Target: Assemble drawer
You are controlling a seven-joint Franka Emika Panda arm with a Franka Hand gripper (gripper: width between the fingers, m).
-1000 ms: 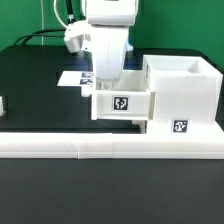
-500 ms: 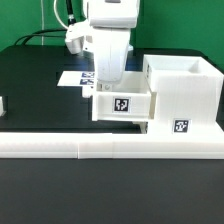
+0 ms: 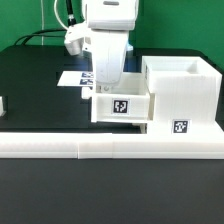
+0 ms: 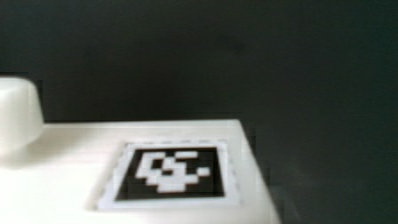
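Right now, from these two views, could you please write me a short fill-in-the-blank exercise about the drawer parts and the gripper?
1. The tabletop under the parts is ____ in colour.
2. In the exterior view, the tall housing stands on the ____ side of the small tray.
3. The gripper hangs directly ____ the small tray.
4. The long low barrier in front is ____ in colour.

Missing words: black; right; above; white
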